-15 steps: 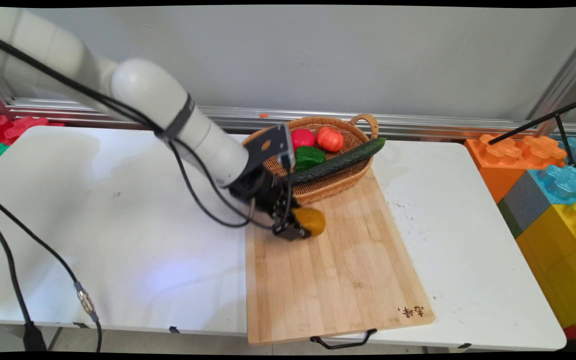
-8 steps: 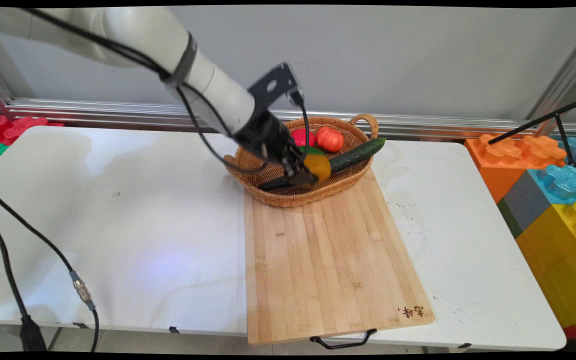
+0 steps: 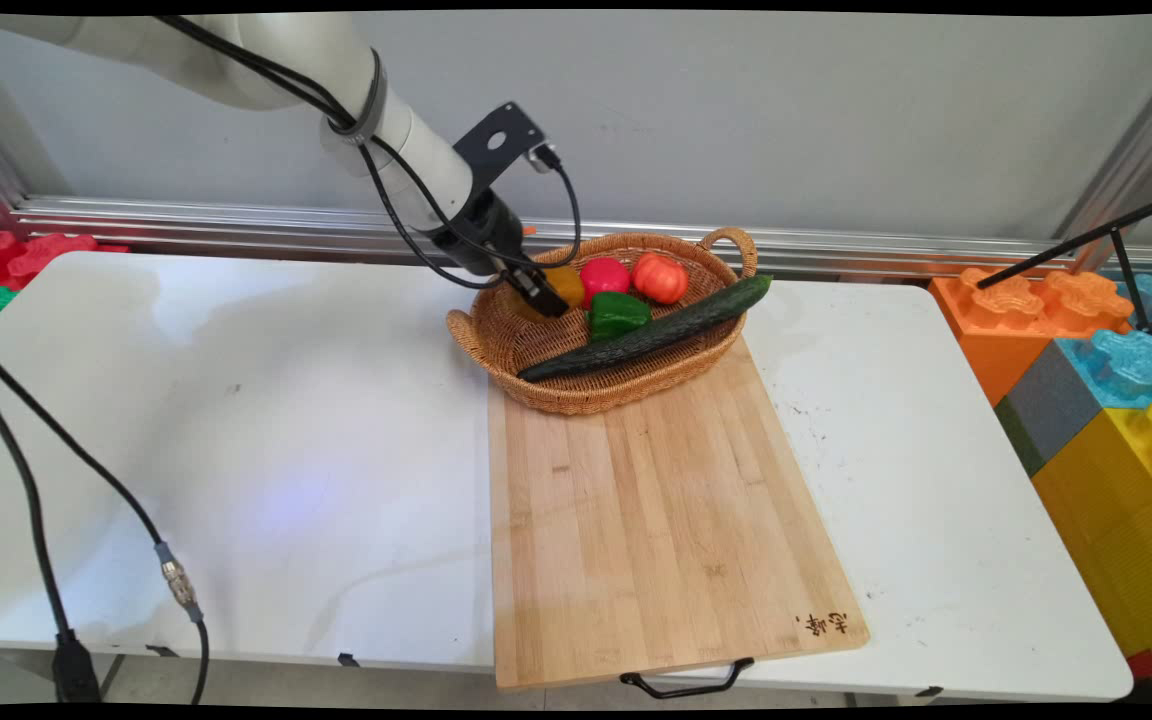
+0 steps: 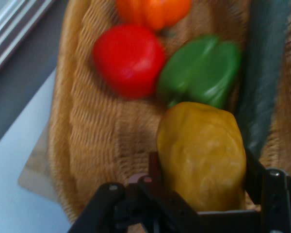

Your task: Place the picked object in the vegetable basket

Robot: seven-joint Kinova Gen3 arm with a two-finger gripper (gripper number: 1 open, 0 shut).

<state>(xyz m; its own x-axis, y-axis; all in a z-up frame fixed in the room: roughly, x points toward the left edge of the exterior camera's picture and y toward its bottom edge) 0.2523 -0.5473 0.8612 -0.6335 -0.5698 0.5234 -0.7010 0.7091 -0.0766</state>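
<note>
**Yellow vegetable carried from the board to above the basket**

The table [image 3: 236, 400] carries a long wooden cutting board [image 3: 656, 530] on its right half; a second ago the arm reached low over the board's far end, with the yellow piece held just above the wood; now the board lies bare along its whole length.

The wicker basket [image 3: 591, 390] sits across the board's 12 o'clock end, partly on the table; in the last second the arm has risen and swung toward 11 o'clock, crossing the near rim half a second ago and now standing over the basket's far-left part.

Inside the basket a long cucumber [image 3: 656, 330] lies slantwise from the 2 o'clock rim toward the 8 o'clock side; a green pepper [image 3: 618, 313], a red tomato [image 3: 604, 277] and an orange tomato [image 3: 659, 277] cluster toward 12 o'clock; none of these has shifted.

The tool [image 3: 548, 292] is clamped on the yellow vegetable [image 4: 202, 155], which the hand view shows gripped between both sides, hanging over the weave at roughly 7 o'clock from the green pepper; whether it touches the basket floor cannot be told.
</note>
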